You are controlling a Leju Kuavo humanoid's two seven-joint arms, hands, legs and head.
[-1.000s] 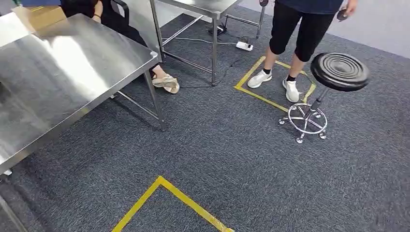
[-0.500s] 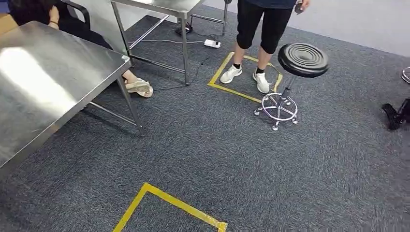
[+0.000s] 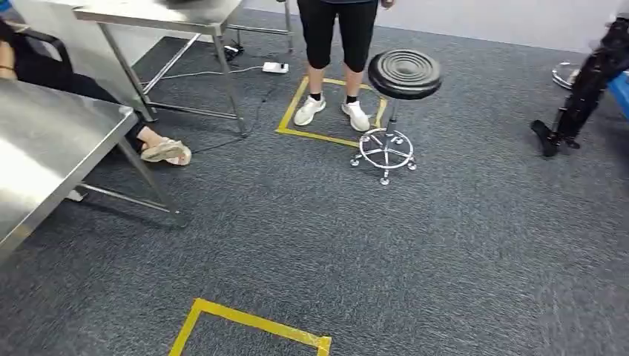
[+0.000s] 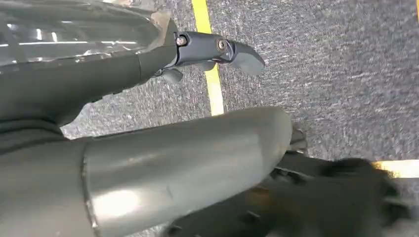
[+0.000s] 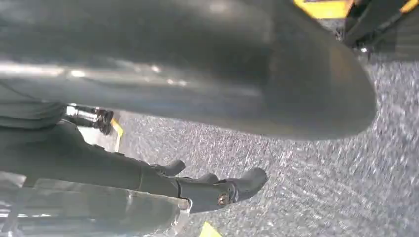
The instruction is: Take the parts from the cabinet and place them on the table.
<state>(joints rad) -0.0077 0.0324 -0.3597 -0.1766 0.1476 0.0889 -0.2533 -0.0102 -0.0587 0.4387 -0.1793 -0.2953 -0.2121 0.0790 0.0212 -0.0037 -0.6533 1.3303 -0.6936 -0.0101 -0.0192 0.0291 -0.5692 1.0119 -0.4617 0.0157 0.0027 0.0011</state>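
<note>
Grey carpet (image 3: 386, 252) is stretching wide and open on the near side of a black round stool (image 3: 404, 73), which is standing on a chrome wheeled base. Well to the left of the stool, the steel table (image 3: 44, 156) is showing one bare, shiny corner, its edge running diagonally and a slim leg dropping to the carpet. A sandalled foot (image 3: 167, 150) of a seated person is resting just past that corner, towards the stool.

Just beside the stool on its left, a person (image 3: 337, 37) in black trousers and white shoes is standing inside a yellow tape square (image 3: 291, 111). A white power strip (image 3: 275, 67) is lying beyond that square, near a second steel table (image 3: 163, 11). Far to the stool's right, a black jointed frame (image 3: 578, 96) is leaning. A corner of yellow tape (image 3: 245, 319) is lying on the carpet well nearer the camera than the stool.

The left hand (image 4: 148, 64) is hanging over carpet with its dark fingers (image 4: 217, 47) reaching out straight. A glossy, see-through surface is lying against them, but I cannot tell whether the hand is holding it. The right hand (image 5: 163, 185) is looking the same, and I cannot tell there either.

I cannot tell where the parts are.
</note>
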